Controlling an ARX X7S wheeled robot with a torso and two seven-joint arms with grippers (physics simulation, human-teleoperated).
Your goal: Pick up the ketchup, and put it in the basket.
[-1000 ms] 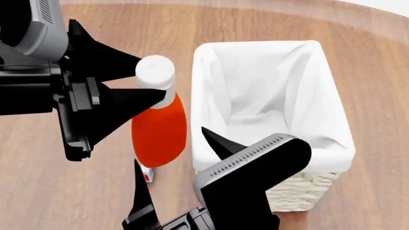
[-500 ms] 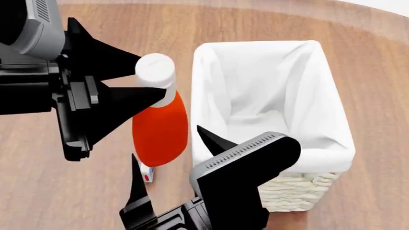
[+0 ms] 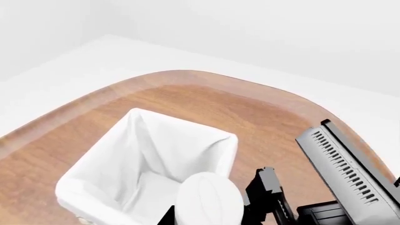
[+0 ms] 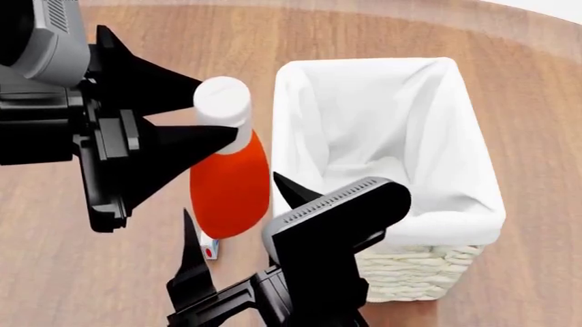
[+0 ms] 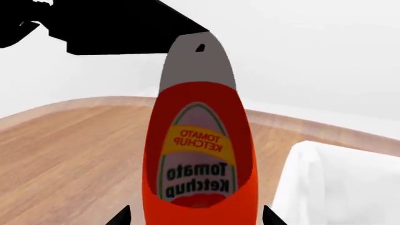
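Observation:
The ketchup [image 4: 227, 191] is an orange-red bottle with a white cap, tilted just left of the basket [image 4: 473, 204], a cream wicker box lined with white cloth. My left gripper [image 4: 217, 110] is shut on the bottle's cap. The left wrist view shows the cap [image 3: 209, 201] from above, with the basket [image 3: 93, 187] beside it. My right gripper [image 4: 232, 201] is open, its fingers on either side of the bottle's lower body without touching. In the right wrist view the label [image 5: 196, 159] faces the camera, between the open fingertips [image 5: 122, 216].
A small red-and-white object [image 4: 209, 251] lies on the wooden table [image 4: 364, 27], mostly hidden under the bottle. The basket's lined inside [image 4: 382, 129] is open from above. The right arm's body [image 4: 318, 259] stands close to the basket's near left corner.
My right gripper has moved up and left, closer around the bottle's lower body. The left gripper and the bottle have barely shifted.

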